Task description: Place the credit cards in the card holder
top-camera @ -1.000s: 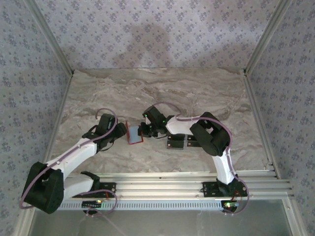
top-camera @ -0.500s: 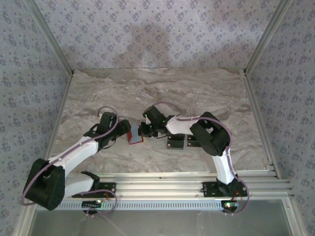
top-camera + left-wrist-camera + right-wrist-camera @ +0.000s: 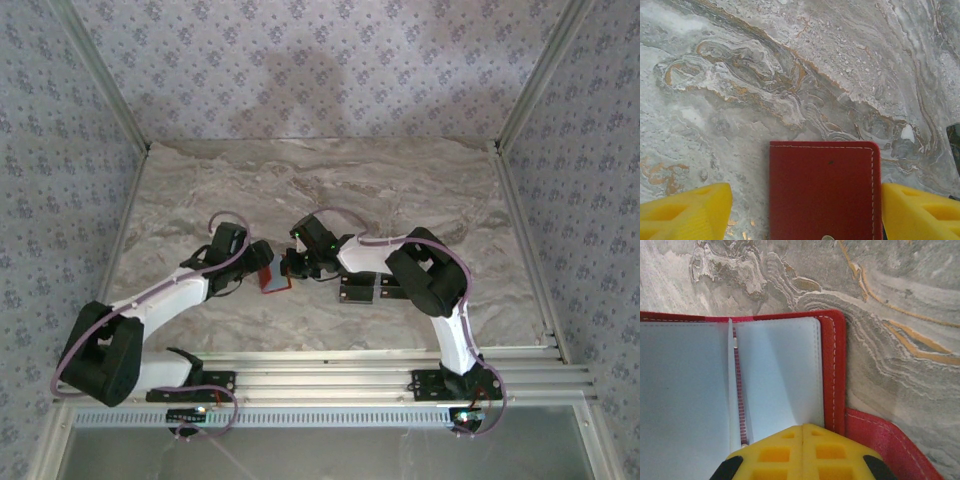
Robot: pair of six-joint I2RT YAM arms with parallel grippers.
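Wide open over the far half and both side margins of the veined marble tabletop [image 3: 330, 180]. Tight at centre: red square folding card holder [image 3: 273, 281] boxed between left gripper [image 3: 262, 262] and right gripper [image 3: 290, 266]. Dark grey rectangular cards [image 3: 357, 290] lying close by the right arm's [image 3: 375, 255] near side.

marble-patterned tabletop [image 3: 320, 180] | floral-patterned walls [image 3: 320, 60] | metal rail [image 3: 330, 365] at near edge

The red card holder [image 3: 272, 279] is open (pale grey-silver pockets [image 3: 775, 370] showing inside), with dark credit cards [image 3: 357, 290] lying flat near its right.
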